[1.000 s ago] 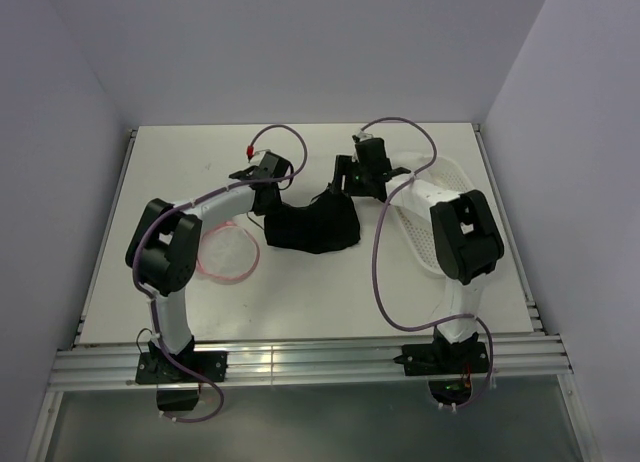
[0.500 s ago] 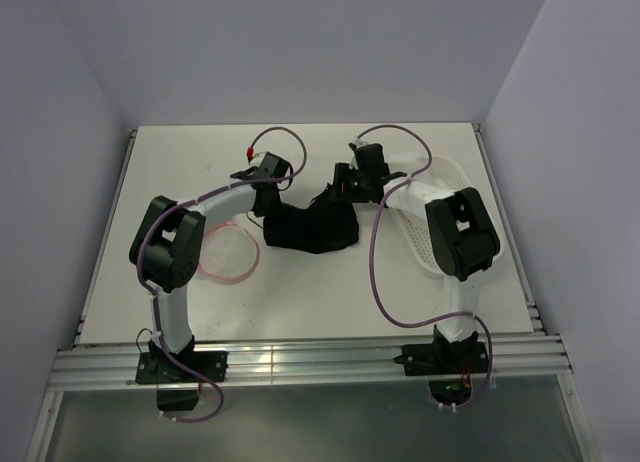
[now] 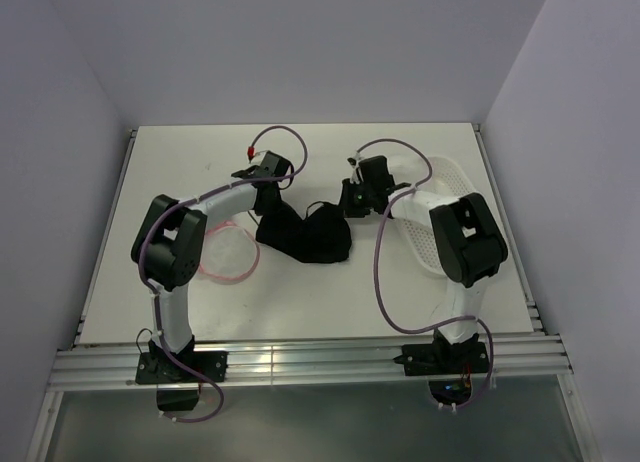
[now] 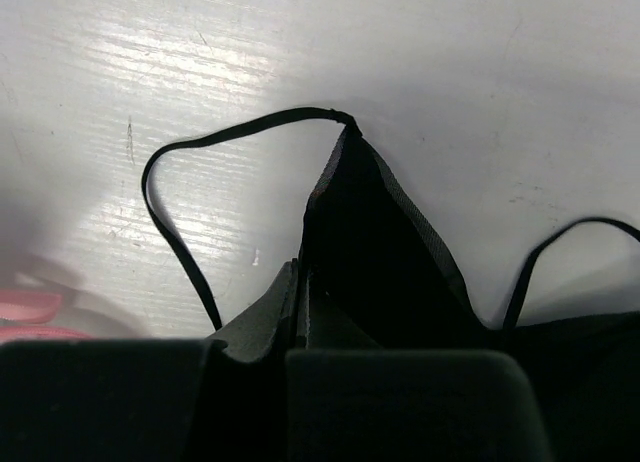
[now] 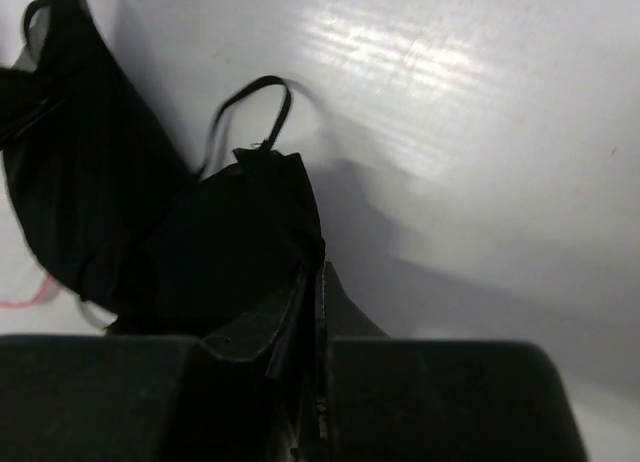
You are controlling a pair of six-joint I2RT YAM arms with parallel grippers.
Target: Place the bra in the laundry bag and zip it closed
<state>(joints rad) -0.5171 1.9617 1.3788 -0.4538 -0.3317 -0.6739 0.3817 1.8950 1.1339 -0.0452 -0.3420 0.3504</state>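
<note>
Left pincer point(image 4: 302, 294) is clamped tight on one top corner of the bra point(image 3: 306, 238); right pincer point(image 5: 314, 287) looks pinched shut on the other cup's edge. The bra spans between them over the desk point(image 3: 330, 304), just right of the laundry bag point(image 3: 226, 254). Light, limp and floppy, it will likely sag and trail its straps point(image 4: 147, 187); the firmer cup edges seem better holds than the straps.

Bunched black bra point(image 3: 305, 238) lies just beside the pink-rimmed laundry bag point(image 3: 228, 254).
</note>
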